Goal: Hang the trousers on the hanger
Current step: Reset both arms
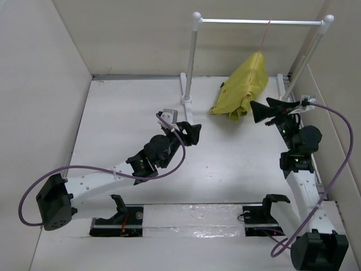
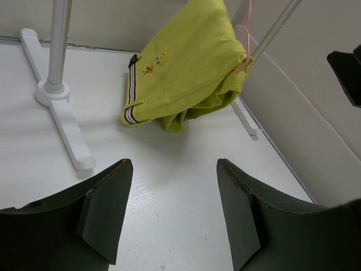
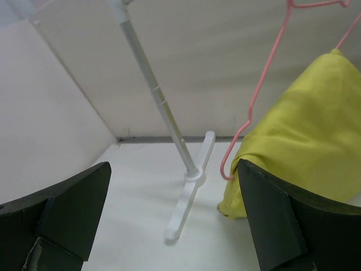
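Note:
The mustard-yellow trousers [image 1: 243, 87] hang folded over the thin pink hanger [image 1: 265, 36], which hangs from the rail; their lower end hangs above the table. In the left wrist view the trousers [image 2: 180, 68] show the striped trim and a small logo, with the hanger [image 2: 246, 39] at their right. In the right wrist view the hanger [image 3: 256, 99] curves around the trousers [image 3: 304, 147]. My left gripper [image 1: 190, 134] [image 2: 172, 209] is open and empty, left of the trousers. My right gripper [image 1: 269, 110] [image 3: 172, 214] is open and empty, just right of them.
The white-posted metal rail frame [image 1: 254, 22] stands at the back, its left post and foot [image 2: 62, 118] [image 3: 189, 186] on the table. Walls close in on the left, back and right. White tabletop [image 1: 225, 164] lies between the arms.

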